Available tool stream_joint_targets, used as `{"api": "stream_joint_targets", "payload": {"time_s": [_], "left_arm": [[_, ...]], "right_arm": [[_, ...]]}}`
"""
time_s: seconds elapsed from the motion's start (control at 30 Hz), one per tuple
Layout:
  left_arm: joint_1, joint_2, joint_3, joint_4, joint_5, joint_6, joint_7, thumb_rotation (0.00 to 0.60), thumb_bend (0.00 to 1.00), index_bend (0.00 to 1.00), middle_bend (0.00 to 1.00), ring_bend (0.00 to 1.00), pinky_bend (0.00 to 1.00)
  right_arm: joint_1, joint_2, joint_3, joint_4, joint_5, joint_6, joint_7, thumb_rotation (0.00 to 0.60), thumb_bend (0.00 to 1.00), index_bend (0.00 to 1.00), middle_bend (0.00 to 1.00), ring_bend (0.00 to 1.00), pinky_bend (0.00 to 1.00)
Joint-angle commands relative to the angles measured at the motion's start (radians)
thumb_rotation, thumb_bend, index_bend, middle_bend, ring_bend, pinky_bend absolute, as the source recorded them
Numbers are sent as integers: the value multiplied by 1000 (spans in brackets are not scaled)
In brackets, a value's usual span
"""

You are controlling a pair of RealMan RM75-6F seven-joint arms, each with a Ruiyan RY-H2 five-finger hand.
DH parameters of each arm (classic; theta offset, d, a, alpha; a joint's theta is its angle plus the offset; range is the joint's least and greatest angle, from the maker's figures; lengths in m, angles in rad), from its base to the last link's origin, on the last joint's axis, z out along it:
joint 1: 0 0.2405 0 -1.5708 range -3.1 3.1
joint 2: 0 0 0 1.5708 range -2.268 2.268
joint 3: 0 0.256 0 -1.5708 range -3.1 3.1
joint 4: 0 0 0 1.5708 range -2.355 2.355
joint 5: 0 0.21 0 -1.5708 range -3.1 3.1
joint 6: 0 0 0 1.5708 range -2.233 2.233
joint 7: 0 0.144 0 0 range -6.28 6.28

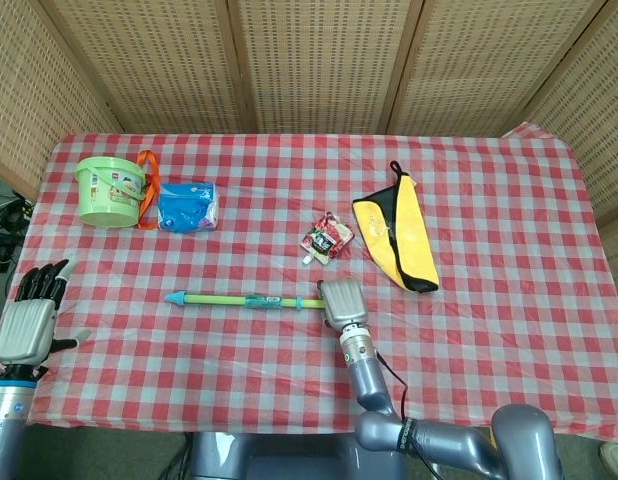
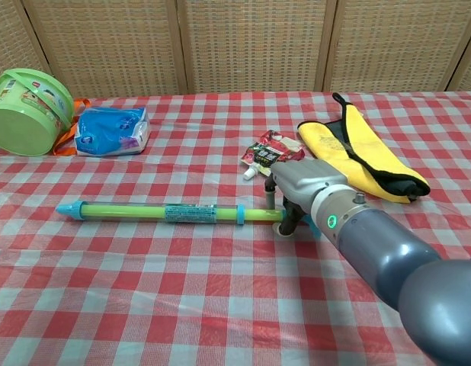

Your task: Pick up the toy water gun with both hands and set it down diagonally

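The toy water gun (image 1: 244,301) (image 2: 163,212) is a long green tube with a blue tip pointing left, lying roughly parallel to the table's front edge. My right hand (image 1: 341,300) (image 2: 300,187) grips its right, handle end, fingers curled down around it and hiding the blue handle. My left hand (image 1: 27,320) hovers over the table's left edge with fingers spread, holding nothing, well away from the gun's tip. The chest view does not show it.
A green bucket (image 1: 111,190) (image 2: 22,99) and a blue packet (image 1: 187,206) (image 2: 113,130) sit at the back left. A small snack pouch (image 1: 327,237) (image 2: 270,150) and a yellow bag (image 1: 397,235) (image 2: 357,156) lie just behind my right hand.
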Motion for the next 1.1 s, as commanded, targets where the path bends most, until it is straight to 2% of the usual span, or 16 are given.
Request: {"api": "stream_joint_targets", "payload": {"time_s": [0.03, 0.17, 0.33, 0.63, 0.87, 1.1], "left_arm": [[0, 0, 0, -1, 1, 1, 1, 600, 69, 0, 0, 0, 0], [1, 1, 1, -2, 0, 3, 1, 600, 68, 0, 0, 0, 0], [2, 3, 1, -5, 2, 8, 1, 600, 68, 0, 0, 0, 0], [-4, 6, -3, -26, -9, -1, 13, 600, 69, 0, 0, 0, 0], [-52, 43, -46, -88, -45, -53, 39, 600, 73, 0, 0, 0, 0], [-136, 89, -116, -174, -103, -135, 65, 600, 80, 20, 0, 0, 0]], "right_arm": [[1, 0, -5, 3, -10, 6, 13, 600, 509, 590, 987, 915, 577], [0, 4, -13, -2, -46, 22, 47, 600, 512, 700, 999, 924, 588], [-2, 18, -14, -19, -68, 37, 63, 600, 518, 775, 1000, 931, 589], [9, 90, 1, -133, -119, 92, 29, 600, 521, 784, 1000, 931, 589], [34, 127, 26, -219, -133, 142, -38, 600, 520, 788, 1000, 932, 588], [69, 104, 39, -237, -119, 184, -106, 600, 523, 792, 1000, 937, 589]]}}
